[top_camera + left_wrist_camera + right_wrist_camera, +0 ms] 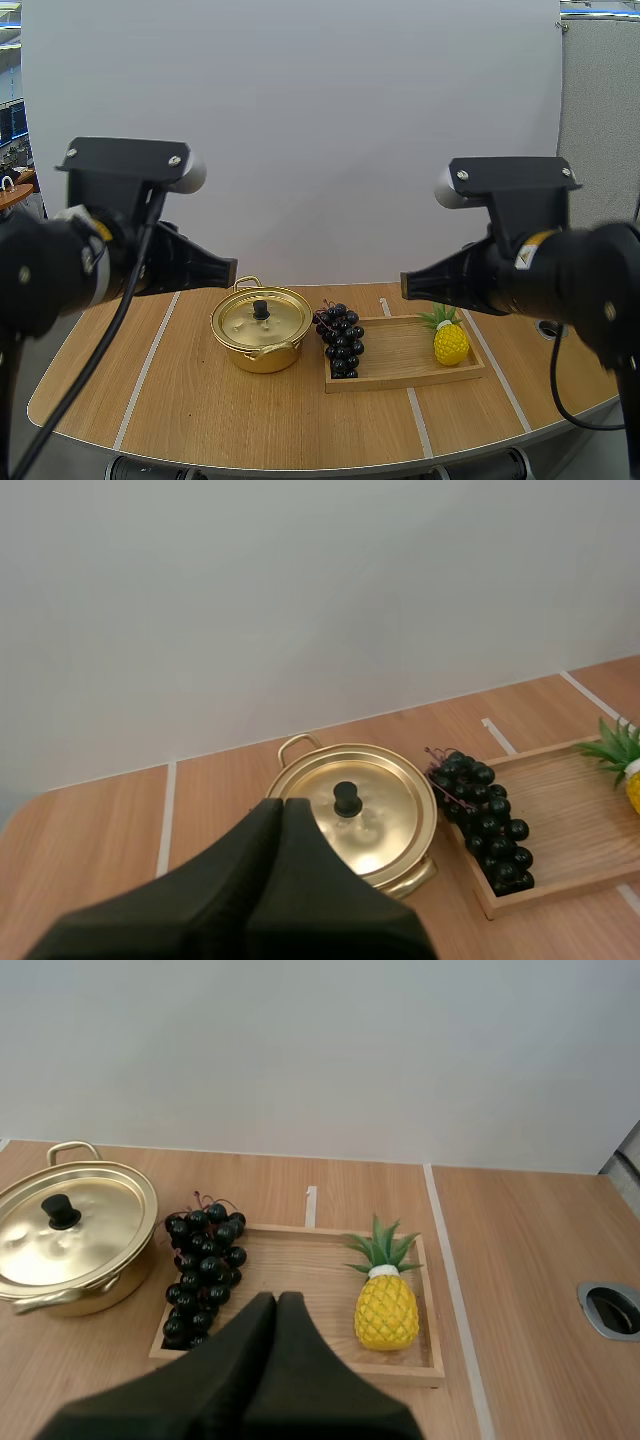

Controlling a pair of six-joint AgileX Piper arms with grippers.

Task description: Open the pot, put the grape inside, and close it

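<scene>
A gold pot point(260, 330) stands on the table with its lid point(355, 815) on, a black knob point(261, 309) at the lid's centre. Just to its right a bunch of dark grapes point(340, 338) lies on the left end of a wooden tray point(400, 375). My left gripper point(230, 272) hangs shut above and left of the pot, its fingers point(285, 825) lying together as one dark wedge near the lid. My right gripper point(408, 284) is shut too, high above the tray, its fingertips point(275, 1305) over the tray beside the grapes point(203, 1265).
A yellow toy pineapple point(450, 342) stands on the right part of the tray. A round metal hole point(612, 1308) sits in the table at the far right. White tape lines cross the wood. The table's curved front edge runs near the arms' bases.
</scene>
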